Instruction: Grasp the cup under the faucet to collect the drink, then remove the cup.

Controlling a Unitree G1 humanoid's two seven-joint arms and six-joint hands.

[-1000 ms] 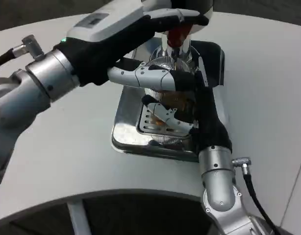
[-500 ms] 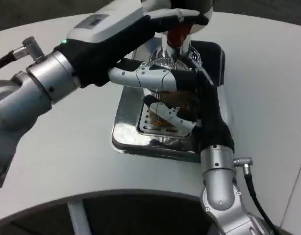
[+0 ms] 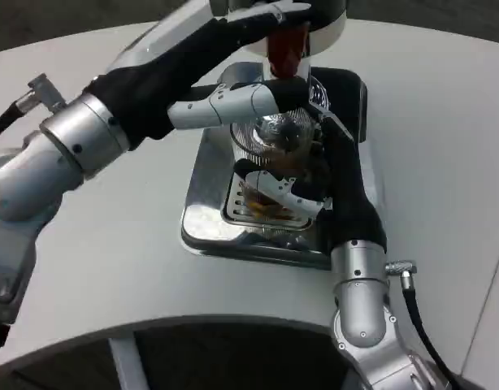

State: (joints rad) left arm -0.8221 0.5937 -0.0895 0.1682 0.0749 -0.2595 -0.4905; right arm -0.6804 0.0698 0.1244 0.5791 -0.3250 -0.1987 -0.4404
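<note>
A clear plastic cup [image 3: 274, 140] with a little brown drink in its bottom is under the red faucet [image 3: 286, 49]. My right hand [image 3: 314, 166] comes up from below and grips the cup. One finger [image 3: 233, 104] wraps its far side and another [image 3: 275, 188] its near side. The cup is held above the grate of the silver drip tray [image 3: 202, 213] and tilts toward me. My left hand's fingers are around the red faucet at the picture's upper edge. Its fingers there are in view.
The black back of the drink machine [image 3: 353, 89] stands behind the tray. My left forearm [image 3: 79, 134] crosses the table from the left. A cable [image 3: 424, 317] hangs off my right wrist. The curved front edge of the white table [image 3: 152, 321] lies close below the tray.
My right hand has tipped the cup's rim toward me. The left arm and hand have risen a little at the faucet.
</note>
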